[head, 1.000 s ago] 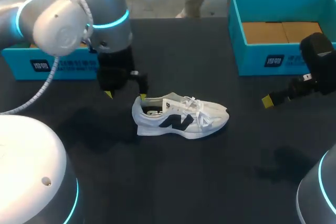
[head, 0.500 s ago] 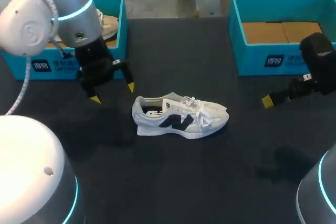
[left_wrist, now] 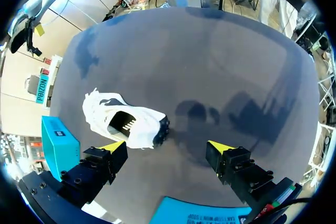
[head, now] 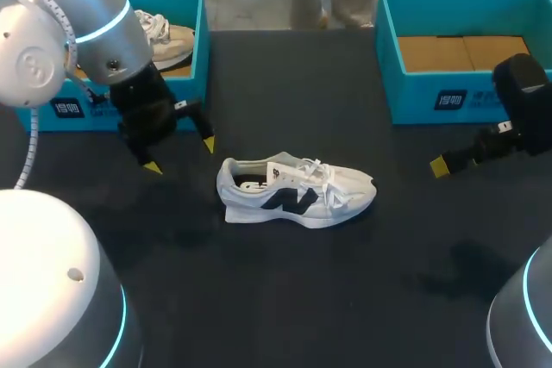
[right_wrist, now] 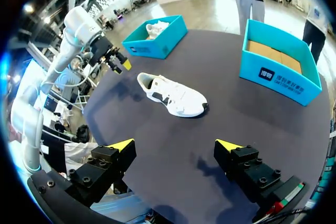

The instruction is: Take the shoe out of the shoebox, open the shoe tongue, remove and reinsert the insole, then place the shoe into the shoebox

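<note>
Two teal cardboard boxes with straight walls and sharp corners are set at the far side of a dark, matte table (head: 285, 101). The left-hand box (head: 203, 49) is occupied by a pale second shoe (head: 164, 32), while the flat brown cardboard floor of the right-hand box (head: 431, 96) is left bare. Between them, nearer the middle of the table, the shoe (head: 296, 192) is stood upright on its thick white sole, outside either box, with its heel turned toward the left side and its rounded toe toward the right. Its upper is white and soft-looking, crossed by white laces and marked by a dark shape on the side; a dark insole can be made out through the opening in the left wrist view. The left gripper (head: 180, 155) is held just in front of the left-hand box, near the heel but apart from it, its yellow-tipped fingers spread wide with nothing between them. The right gripper (right_wrist: 175, 148) is kept well apart from the toe, in front of the right-hand box and close to the table's right edge, likewise spread and empty. Bare table is left on every side of the shoe, with the widest stretch toward the near edge.
</note>
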Available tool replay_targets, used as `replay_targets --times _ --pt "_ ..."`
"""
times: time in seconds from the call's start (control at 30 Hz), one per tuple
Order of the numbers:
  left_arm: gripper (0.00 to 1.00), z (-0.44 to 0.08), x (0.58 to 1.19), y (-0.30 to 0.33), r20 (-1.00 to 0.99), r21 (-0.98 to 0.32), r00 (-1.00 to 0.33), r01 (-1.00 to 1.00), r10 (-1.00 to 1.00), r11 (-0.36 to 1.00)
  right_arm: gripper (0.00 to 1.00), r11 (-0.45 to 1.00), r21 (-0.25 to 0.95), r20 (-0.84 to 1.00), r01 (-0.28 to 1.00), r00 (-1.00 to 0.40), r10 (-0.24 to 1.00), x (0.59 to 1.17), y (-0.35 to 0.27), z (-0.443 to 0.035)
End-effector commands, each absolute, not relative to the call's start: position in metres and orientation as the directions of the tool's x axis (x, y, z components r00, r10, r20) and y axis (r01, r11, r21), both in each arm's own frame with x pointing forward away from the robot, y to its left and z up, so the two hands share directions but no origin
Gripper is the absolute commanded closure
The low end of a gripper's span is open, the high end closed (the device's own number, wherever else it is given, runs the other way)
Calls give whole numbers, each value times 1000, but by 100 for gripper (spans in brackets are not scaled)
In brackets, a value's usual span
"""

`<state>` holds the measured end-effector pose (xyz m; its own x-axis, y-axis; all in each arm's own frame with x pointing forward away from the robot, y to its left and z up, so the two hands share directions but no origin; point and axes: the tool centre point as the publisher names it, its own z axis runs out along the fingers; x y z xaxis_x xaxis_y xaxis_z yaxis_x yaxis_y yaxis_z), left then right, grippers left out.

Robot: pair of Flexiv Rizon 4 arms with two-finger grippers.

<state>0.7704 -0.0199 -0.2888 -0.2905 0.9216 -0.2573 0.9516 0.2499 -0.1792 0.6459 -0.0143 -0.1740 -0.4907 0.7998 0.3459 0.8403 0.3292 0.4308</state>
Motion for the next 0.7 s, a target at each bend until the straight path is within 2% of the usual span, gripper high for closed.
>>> replay_targets --times 0.03,0.4,0.7 --pt "0 -300 758 -9 -243 -305 -414 891 877 336 0 327 433 345 840 -490 800 644 -15 -175" --pt "0 -309 743 14 -239 -576 -708 654 665 490 0 327 433 345 840 -490 800 644 -15 -175" --pt "0 -318 744 36 -190 -728 -847 460 496 508 0 327 433 345 840 -490 800 644 -15 -175"
